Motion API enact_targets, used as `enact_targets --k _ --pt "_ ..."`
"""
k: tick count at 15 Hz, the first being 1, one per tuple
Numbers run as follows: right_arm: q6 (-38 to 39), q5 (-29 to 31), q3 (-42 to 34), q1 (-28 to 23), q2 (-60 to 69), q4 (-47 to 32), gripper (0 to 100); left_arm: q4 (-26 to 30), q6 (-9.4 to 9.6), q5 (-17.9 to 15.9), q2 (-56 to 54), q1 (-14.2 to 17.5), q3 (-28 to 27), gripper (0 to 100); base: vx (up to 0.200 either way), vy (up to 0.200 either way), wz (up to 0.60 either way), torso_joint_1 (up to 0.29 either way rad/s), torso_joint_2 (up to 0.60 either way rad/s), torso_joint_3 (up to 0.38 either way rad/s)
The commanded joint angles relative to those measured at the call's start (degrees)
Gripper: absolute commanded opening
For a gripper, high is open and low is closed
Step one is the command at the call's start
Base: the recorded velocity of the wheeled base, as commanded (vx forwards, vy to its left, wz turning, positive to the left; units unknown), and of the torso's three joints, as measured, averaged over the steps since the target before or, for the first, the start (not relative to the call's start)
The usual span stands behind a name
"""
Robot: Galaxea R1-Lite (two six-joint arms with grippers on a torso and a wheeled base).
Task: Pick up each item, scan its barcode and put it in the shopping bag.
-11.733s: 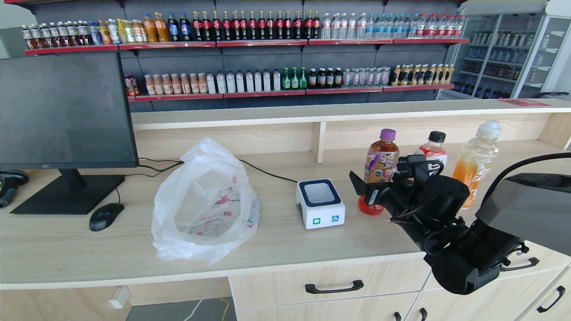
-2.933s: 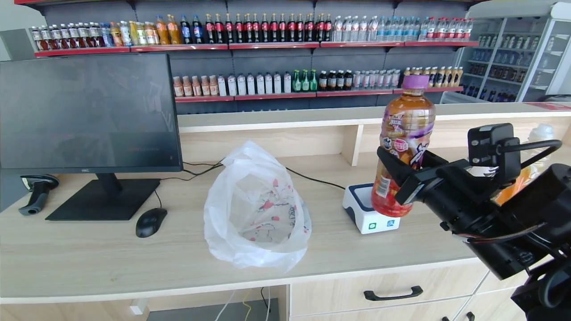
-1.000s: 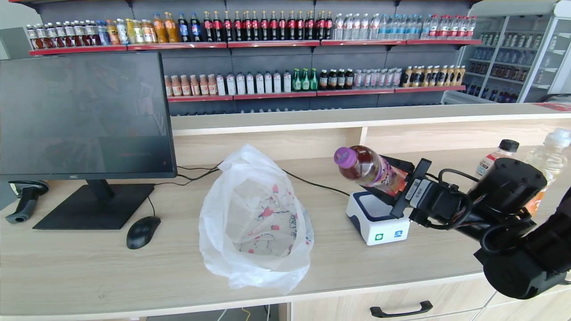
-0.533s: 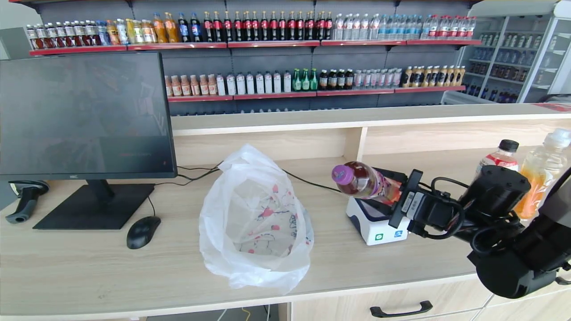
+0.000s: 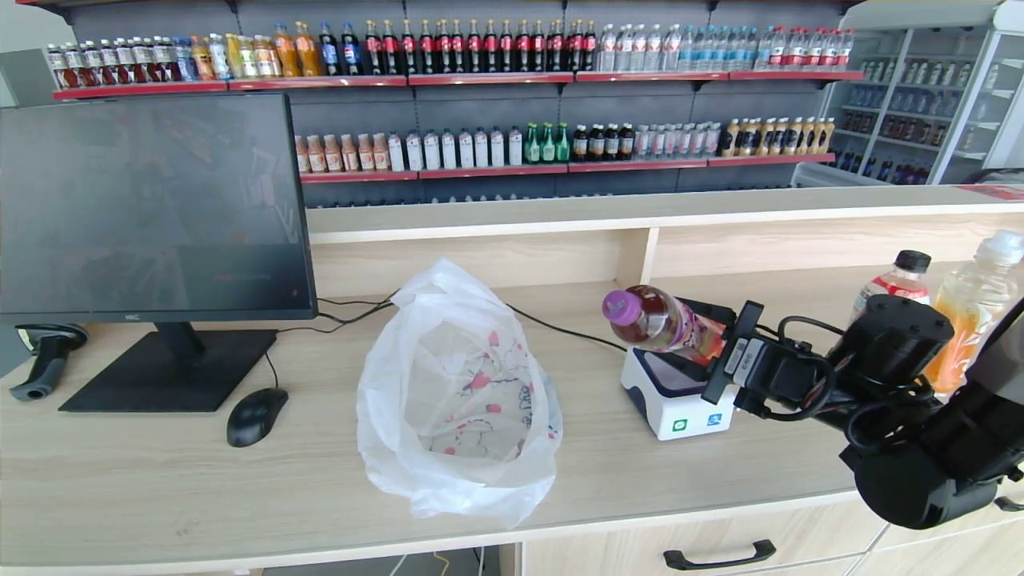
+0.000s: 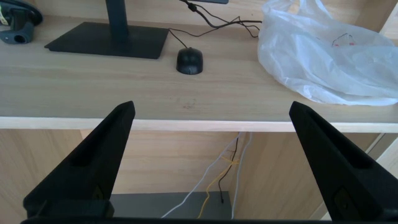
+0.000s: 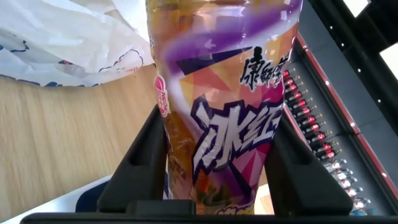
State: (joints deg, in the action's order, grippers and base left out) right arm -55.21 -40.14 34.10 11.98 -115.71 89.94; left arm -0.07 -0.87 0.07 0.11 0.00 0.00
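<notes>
Nearest, off the counter's (image 6: pixel 186 93) front edge, the left gripper (image 6: pixel 211 109) is hanging with jaws wide apart. Farther in, the right gripper (image 5: pixel 724 356) is clamping the purple-capped bottle (image 5: pixel 660 320) sideways just above the scanner (image 5: pixel 676 396), its purple-and-white lettered label (image 7: pixel 242 124) showing, right of the shopping bag (image 5: pixel 456 392).

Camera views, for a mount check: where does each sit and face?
Head view: high, looking down on the light wooden counter; right gripper holds a purple-capped plastic bottle over a white scanner box.
Left wrist view: before the counter's edge, facing it through the open left gripper.
Right wrist view: along its fingers at the bottle.
All share the white plastic shopping bag.
</notes>
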Motion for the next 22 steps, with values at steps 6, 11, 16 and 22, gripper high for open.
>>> enact_targets --k 6,11,16,22 --pt "-0.16 -0.02 -0.70 0.06 0.22 0.06 0 -0.01 -0.01 0.01 -0.02 0.00 0.00 100 0.000 0.000 0.00 0.000 0.00 0.000" --pt "0.10 0.07 -1.49 0.15 0.93 0.06 0 -0.01 -0.01 0.01 -0.02 0.00 0.00 100 0.000 0.000 0.00 0.000 0.00 0.000" --pt "4.06 0.42 -0.61 0.50 2.86 0.06 0 -0.01 -0.01 0.01 -0.02 0.00 0.00 100 0.000 0.000 0.00 0.000 0.00 0.000" --pt "14.96 7.18 -0.43 1.99 7.70 0.06 0 -0.01 -0.01 0.01 -0.02 0.00 0.00 100 0.000 0.000 0.00 0.000 0.00 0.000"
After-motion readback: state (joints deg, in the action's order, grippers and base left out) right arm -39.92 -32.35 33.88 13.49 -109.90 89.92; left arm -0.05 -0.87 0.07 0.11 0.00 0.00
